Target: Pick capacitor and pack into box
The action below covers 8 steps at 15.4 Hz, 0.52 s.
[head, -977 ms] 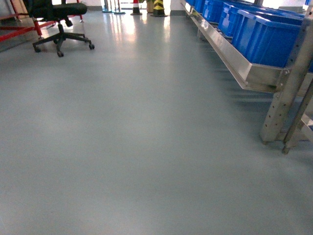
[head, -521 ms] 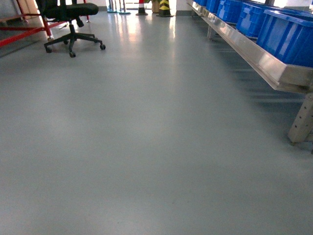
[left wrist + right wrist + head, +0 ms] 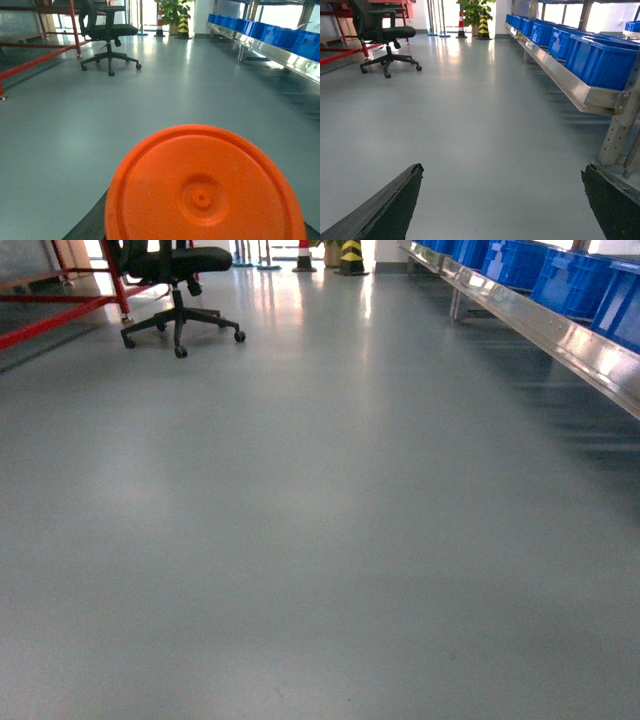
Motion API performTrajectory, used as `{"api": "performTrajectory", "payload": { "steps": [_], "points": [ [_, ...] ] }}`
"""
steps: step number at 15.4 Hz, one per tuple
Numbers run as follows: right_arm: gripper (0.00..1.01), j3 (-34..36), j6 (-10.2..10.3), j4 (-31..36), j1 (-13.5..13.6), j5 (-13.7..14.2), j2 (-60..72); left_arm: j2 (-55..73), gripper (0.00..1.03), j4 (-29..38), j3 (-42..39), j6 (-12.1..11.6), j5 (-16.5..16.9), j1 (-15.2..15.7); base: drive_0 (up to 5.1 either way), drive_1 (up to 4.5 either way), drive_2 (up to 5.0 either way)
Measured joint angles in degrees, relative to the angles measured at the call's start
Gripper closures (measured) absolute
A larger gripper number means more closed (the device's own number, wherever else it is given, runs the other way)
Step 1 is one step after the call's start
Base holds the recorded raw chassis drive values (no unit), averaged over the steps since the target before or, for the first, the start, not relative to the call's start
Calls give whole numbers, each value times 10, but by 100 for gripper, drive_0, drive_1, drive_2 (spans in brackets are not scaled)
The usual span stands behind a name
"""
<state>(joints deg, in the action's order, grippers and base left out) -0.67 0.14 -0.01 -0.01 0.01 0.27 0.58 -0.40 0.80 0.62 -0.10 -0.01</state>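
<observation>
Head view: bare grey floor (image 3: 320, 540), an office chair (image 3: 180, 280) far left and a steel rack (image 3: 560, 335) of blue bins (image 3: 560, 275) along the right. Neither capacitor, box nor any end effector appeared.

Left wrist view: an orange disc (image 3: 200, 190) filled the foreground between dark edges; the left end effector gripped it.

Right wrist view: the right end effector (image 3: 502, 200) stood wide apart and empty, both dark fingers (image 3: 385, 205) framing floor.

The capacitor's position relative to either end effector was indeterminable. Judged from the task alone, such a part would probably be light, rigid, with bendable leads, best gripped across its body.
</observation>
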Motion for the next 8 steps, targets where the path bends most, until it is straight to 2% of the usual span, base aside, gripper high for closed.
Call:
{"api": "performTrajectory", "payload": {
  "steps": [8],
  "points": [
    [3, 0, 0, -3, 0, 0, 0, 0, 60, 1, 0, 0, 1, 0, -497, 248, 248]
  ]
}}
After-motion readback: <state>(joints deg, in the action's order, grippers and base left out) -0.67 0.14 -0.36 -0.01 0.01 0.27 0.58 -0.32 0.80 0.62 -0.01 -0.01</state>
